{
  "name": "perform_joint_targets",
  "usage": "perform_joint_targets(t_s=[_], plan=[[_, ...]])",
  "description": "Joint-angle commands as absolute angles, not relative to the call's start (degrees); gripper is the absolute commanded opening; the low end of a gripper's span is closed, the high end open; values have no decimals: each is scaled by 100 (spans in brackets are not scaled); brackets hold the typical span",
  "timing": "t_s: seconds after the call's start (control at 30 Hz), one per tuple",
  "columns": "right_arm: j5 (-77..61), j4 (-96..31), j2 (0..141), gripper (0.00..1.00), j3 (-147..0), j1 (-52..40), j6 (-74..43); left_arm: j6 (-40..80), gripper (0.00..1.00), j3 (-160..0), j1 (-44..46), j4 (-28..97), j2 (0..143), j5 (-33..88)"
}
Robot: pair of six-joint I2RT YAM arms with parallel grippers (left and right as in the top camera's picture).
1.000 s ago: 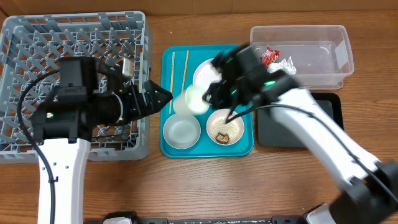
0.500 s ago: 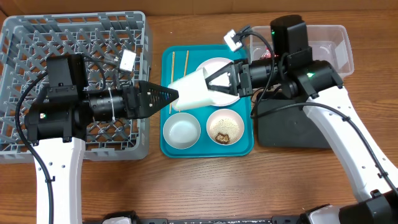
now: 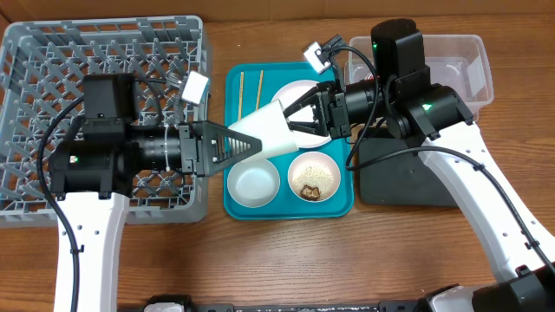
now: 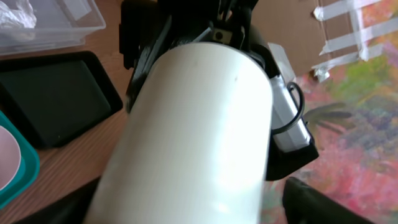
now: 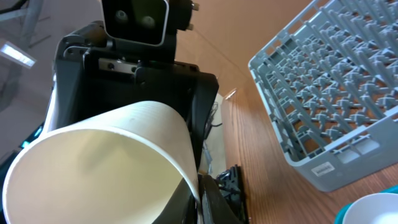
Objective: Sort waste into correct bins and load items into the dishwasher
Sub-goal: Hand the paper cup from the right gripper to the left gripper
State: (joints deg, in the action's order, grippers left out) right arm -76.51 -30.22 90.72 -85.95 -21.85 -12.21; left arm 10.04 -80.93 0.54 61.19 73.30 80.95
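The small white cup [image 3: 270,132] hangs on its side above the teal tray, between my two grippers. My right gripper [image 3: 295,120] is shut on its rim, one finger inside and one outside, as the right wrist view [image 5: 199,196] shows. My left gripper [image 3: 250,143] is open with its fingers either side of the cup's base; in the left wrist view the cup [image 4: 199,124] fills the frame and a gap shows beside the right finger. The grey dish rack [image 3: 52,52] lies at the left. The clear tub [image 3: 473,52] and black tray [image 3: 408,186] lie at the right.
On the teal tray [image 3: 232,208] are the white plate [image 3: 299,89], two chopsticks [image 3: 242,100], the steel-grey bowl [image 3: 253,184] and the pinkish bowl [image 3: 314,176] holding rice and a brown morsel. A crumpled napkin [image 4: 15,12] lies in the tub; the wrapper is hidden by my right arm.
My right gripper has lifted the cup off the tray and turned it toward the left arm. My left gripper has moved right, so its fingers now flank the cup's base.
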Motion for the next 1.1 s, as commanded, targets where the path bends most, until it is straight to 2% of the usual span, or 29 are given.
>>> perform_joint_targets(t_s=[0.0, 0.33, 0.4, 0.53, 0.63, 0.83, 1.07], plan=[[-7638, -2965, 9048, 4, -8674, -2217, -1221, 878, 76, -8147, 244, 6112, 7343, 8023], [-7636, -3011, 9048, 4, -8674, -2217, -1240, 930, 69, -8147, 248, 6093, 7343, 7360], [-7636, -3011, 9048, 4, -8674, -2217, -1240, 943, 72, -8147, 239, 6031, 7343, 7299], [-7638, -3030, 9048, 4, -8674, -2217, -1240, 943, 86, -8147, 222, 5911, 7343, 7485], [-7638, -3048, 9050, 4, -8672, -2217, -1240, 943, 90, -8147, 222, 5747, 7343, 7712], [-7835, -3048, 9048, 4, -8672, -2217, -1238, 943, 86, -8147, 123, 5671, 7343, 7765], [-8156, -2773, 9048, 4, -8672, -2217, -1243, 893, 86, -8147, 64, 5655, 7343, 8320]])
